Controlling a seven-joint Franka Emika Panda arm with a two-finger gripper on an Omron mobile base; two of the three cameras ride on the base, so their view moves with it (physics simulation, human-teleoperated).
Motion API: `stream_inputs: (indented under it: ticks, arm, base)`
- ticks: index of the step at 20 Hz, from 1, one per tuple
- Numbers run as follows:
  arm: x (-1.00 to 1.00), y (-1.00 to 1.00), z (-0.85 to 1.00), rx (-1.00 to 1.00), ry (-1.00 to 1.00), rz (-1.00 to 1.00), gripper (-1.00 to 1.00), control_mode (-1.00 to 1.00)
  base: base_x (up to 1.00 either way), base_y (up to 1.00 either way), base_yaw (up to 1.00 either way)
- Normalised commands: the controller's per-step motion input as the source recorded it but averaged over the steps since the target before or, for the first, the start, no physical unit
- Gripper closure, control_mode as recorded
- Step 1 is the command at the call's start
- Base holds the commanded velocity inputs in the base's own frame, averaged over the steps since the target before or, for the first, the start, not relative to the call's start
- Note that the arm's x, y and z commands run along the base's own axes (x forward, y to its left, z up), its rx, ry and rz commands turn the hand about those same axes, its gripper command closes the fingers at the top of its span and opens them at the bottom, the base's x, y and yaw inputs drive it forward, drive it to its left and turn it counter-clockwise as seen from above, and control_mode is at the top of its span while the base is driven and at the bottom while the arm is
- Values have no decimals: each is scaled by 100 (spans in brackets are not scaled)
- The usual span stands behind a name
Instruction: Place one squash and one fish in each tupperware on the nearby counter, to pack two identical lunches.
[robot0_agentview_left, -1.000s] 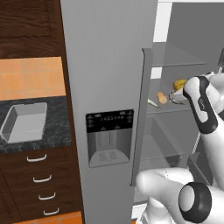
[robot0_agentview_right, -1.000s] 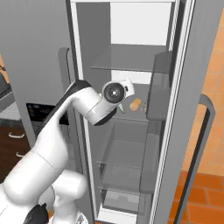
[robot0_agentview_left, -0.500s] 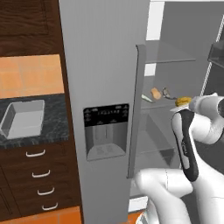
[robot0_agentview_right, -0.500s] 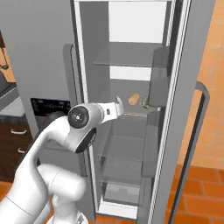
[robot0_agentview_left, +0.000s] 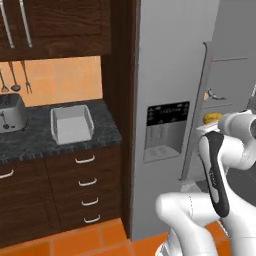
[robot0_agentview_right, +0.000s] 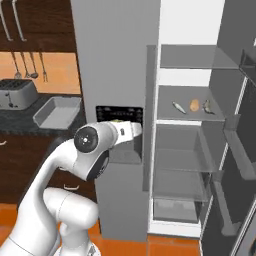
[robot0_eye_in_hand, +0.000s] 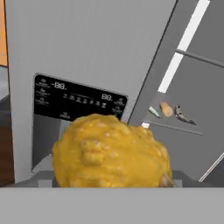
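Bumpy matt squash (robot0_eye_in_hand: 111, 151) (yellow-orange), smooth grey fridge door (robot0_eye_in_hand: 87, 48), speckled stone counter (robot0_agentview_left: 35, 140).

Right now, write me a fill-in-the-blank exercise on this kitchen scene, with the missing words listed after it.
1. The gripper is closed on a yellow ____.
2. On the fridge shelf, a tan squash lies between two ____.
3. The tupperware on the counter stands to the right of the silver ____.
4. The fridge door stands ____.

Missing words: squash; fish; toaster; open
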Motion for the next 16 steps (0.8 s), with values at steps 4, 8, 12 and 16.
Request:
stream_inputs:
  ticks: [4, 8, 12, 16]
  arm:
    - [0, 0, 0, 0, 0, 0, 100, 100]
    - [0, 0, 0, 0, 0, 0, 100, 100]
    - [0, 0, 0, 0, 0, 0, 100, 100]
    - [0, 0, 0, 0, 0, 0, 100, 100]
  base:
    - [9, 100, -9]
    - [23, 100, -7]
    - [74, 100, -9]
    - [99, 100, -11]
